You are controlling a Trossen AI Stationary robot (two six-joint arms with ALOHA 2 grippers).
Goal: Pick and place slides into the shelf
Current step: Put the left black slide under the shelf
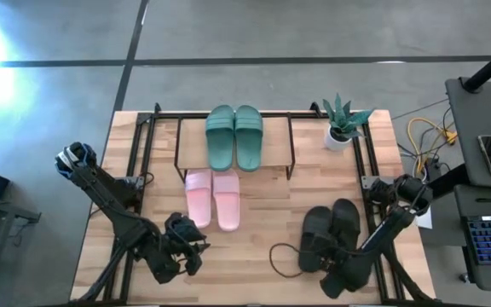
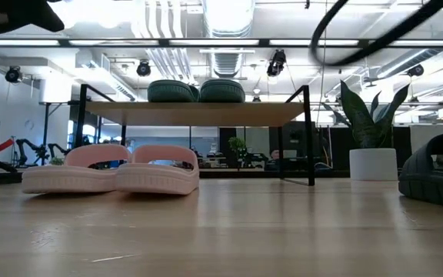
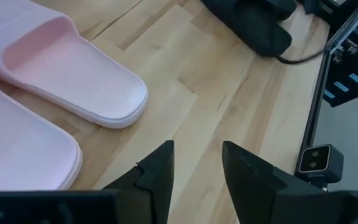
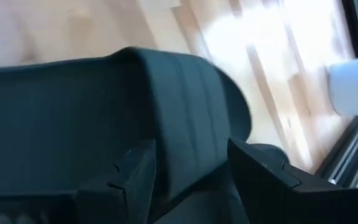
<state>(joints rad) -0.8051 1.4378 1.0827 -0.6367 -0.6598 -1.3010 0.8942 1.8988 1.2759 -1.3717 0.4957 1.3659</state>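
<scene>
Black slides lie under the open right gripper.

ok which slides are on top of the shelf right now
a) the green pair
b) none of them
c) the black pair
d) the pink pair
a: the green pair sits on the shelf top board, while the pink pair lies on the table in front of it and the black pair lies on the table farther right.
</scene>
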